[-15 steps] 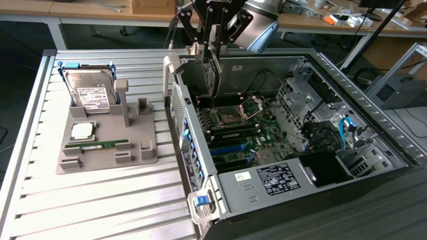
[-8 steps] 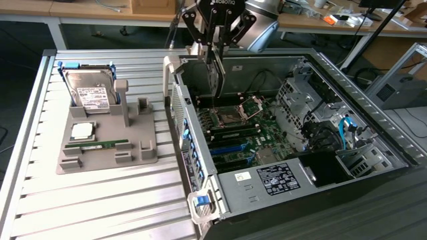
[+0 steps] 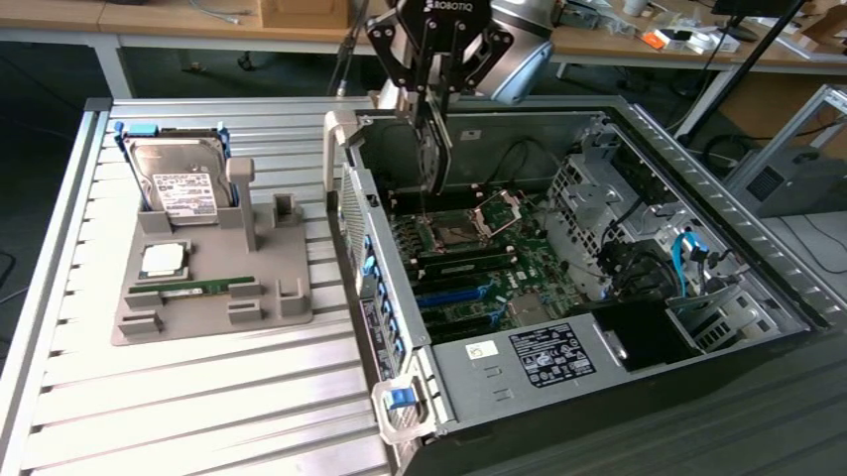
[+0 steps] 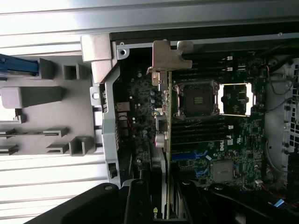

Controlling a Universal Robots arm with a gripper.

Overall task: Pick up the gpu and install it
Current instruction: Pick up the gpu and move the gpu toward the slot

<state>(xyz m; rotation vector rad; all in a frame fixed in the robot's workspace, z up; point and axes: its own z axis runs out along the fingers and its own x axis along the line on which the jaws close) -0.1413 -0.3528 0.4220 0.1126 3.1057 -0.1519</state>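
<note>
While the gripper [image 3: 437, 91] has its fingers closed on the top edge of the gpu [image 3: 434, 149], the card hangs upright over the motherboard [image 3: 483, 260] of the open computer case [image 3: 688, 169]. Its silver bracket [image 4: 167, 52] is at one side end of the card.

The case [image 3: 721, 193] lies open on top, leaving free room above the motherboard [image 3: 530, 248], where the gpu [image 4: 164, 56] hangs; rear wall [image 3: 384, 258], drive cage [image 3: 589, 193] and cables [image 3: 685, 260] hem the sides.
</note>
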